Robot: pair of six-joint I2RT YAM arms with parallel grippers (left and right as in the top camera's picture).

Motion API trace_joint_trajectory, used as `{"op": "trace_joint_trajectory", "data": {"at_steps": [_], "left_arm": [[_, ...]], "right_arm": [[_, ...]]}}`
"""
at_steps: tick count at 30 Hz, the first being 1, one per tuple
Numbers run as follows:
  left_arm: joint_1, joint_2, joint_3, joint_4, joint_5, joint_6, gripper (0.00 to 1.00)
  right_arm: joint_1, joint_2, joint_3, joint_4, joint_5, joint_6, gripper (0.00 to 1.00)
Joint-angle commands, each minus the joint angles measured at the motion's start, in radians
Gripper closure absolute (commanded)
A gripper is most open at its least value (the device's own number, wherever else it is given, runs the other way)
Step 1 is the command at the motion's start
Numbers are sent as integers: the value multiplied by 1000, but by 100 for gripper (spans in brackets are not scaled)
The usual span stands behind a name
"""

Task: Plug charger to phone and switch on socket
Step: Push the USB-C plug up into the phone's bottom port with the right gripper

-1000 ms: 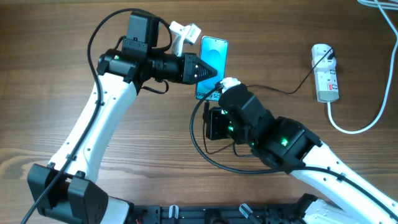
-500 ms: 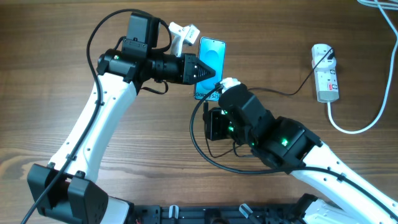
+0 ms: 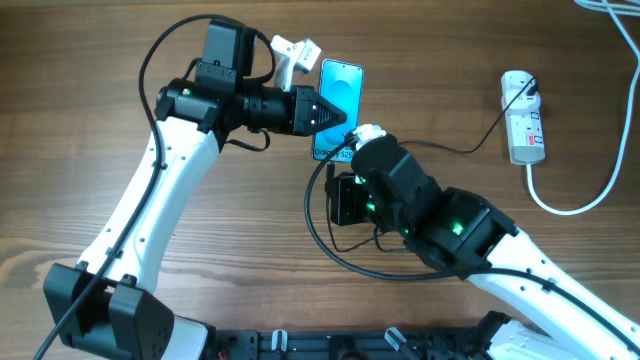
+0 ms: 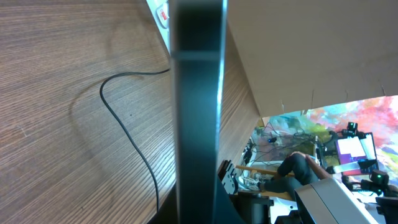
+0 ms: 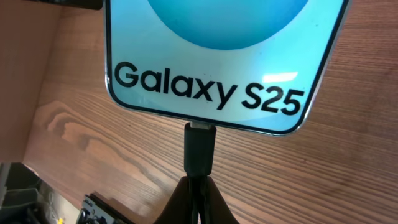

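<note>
Showing "Galaxy S25", phone (image 5: 217,43) pinched by left pincer (image 3: 336,113), right pincer (image 5: 199,188) pinching charger (image 5: 199,149) tip.

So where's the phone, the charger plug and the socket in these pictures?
phone (image 5: 224,62): right wrist view, on its cyan screen.
charger plug (image 5: 199,149): right wrist view, on the black tip at the phone's bottom edge.
socket (image 3: 526,130): overhead view, on the white block's middle.
</note>
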Motion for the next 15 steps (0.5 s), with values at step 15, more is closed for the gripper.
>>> {"op": "trace_joint_trajectory", "data": {"at_steps": [15], "left_arm": [[-2,-18,14,-31,54,24,96]], "right_arm": [[-41,-1,74,27,101,-60,96]]}}
